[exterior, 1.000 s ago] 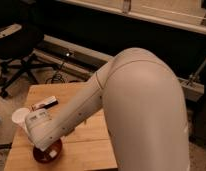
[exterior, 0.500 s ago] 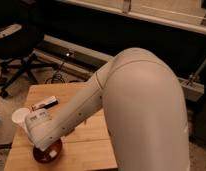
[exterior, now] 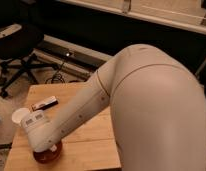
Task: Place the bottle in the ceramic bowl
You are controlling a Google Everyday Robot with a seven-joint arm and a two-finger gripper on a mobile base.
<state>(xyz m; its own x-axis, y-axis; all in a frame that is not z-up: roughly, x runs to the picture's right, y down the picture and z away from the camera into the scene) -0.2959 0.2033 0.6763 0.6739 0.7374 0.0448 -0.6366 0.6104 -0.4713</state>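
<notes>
Camera view: your end effector (exterior: 46, 145) sits directly over the ceramic bowl (exterior: 46, 156) at the bench (exterior: 86, 145) front-left corner, hidden by the wrist. Bottle not visible, so its axis is unknown.

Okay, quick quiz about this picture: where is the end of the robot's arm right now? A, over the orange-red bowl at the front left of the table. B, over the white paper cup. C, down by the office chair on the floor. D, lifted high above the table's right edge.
A: the arm's wrist hangs directly over the ceramic bowl near the wooden table's front left corner, hiding the claw; the white paper cup sits apart, farther back.
</notes>
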